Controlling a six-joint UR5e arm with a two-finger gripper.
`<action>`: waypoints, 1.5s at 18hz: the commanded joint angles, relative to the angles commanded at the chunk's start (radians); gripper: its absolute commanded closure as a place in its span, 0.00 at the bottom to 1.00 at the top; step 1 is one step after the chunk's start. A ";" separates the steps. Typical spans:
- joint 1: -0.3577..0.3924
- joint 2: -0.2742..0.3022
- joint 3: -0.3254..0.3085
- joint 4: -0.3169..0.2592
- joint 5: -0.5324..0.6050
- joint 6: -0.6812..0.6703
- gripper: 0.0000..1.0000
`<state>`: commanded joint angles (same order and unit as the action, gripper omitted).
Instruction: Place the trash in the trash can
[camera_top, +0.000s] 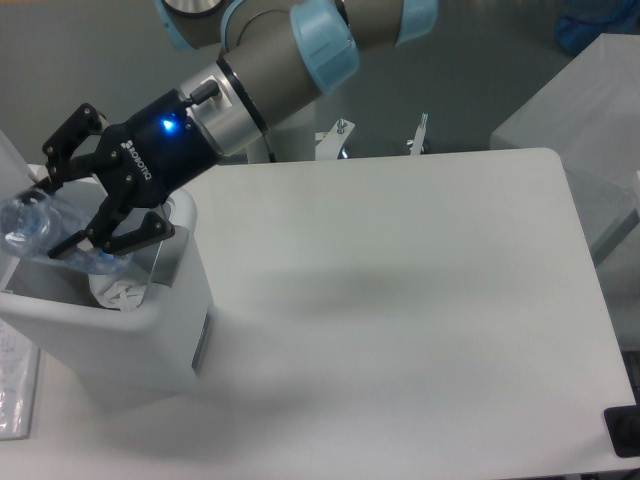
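Black two-finger gripper (52, 218) clamped on the crushed clear plastic water bottle (28, 228), held over the open mouth of the large boxy white plastic bin (150, 335) at far left of the white worktop (420, 320). Crumpled white paper wad (115, 293) already inside the bin, just below the bottle. Blue LED lit on gripper body.

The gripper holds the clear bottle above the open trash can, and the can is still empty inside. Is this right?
Not quite. The gripper does hold the clear bottle above the open trash can, but the can is not empty: the camera view shows a white wad already inside.
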<state>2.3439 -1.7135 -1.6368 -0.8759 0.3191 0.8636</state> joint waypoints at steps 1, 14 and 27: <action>0.000 0.000 0.003 0.000 0.000 0.002 0.07; 0.103 0.003 0.090 -0.011 0.143 -0.012 0.00; 0.201 -0.014 0.153 -0.035 0.686 0.067 0.00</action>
<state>2.5448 -1.7272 -1.4834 -0.9111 1.0047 0.9310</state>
